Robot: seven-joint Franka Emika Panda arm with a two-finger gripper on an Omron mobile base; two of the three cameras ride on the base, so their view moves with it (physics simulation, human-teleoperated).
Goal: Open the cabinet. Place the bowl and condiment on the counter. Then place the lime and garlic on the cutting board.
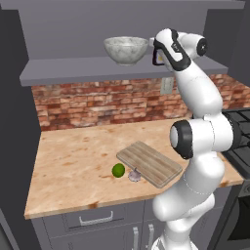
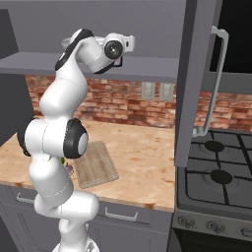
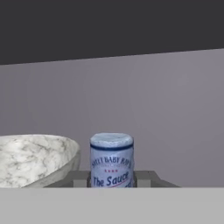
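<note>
Grey finger blocks of my gripper [image 3: 112, 178] sit either side of the condiment [image 3: 112, 159], a white jar labelled "The Sauce", jaws spread about as wide as the jar; I cannot tell whether they touch it. Just beside the jar stands the marbled bowl [image 1: 126, 50], both on the cabinet shelf [image 1: 68, 71]. Below the shelf, on the counter [image 1: 73, 166], the lime [image 1: 118, 170] and garlic [image 1: 135, 175] lie just off the cutting board [image 1: 149, 163]. Beyond the board, the cabinet door [image 2: 197, 74] hangs open near the stove [image 2: 221, 182].
</note>
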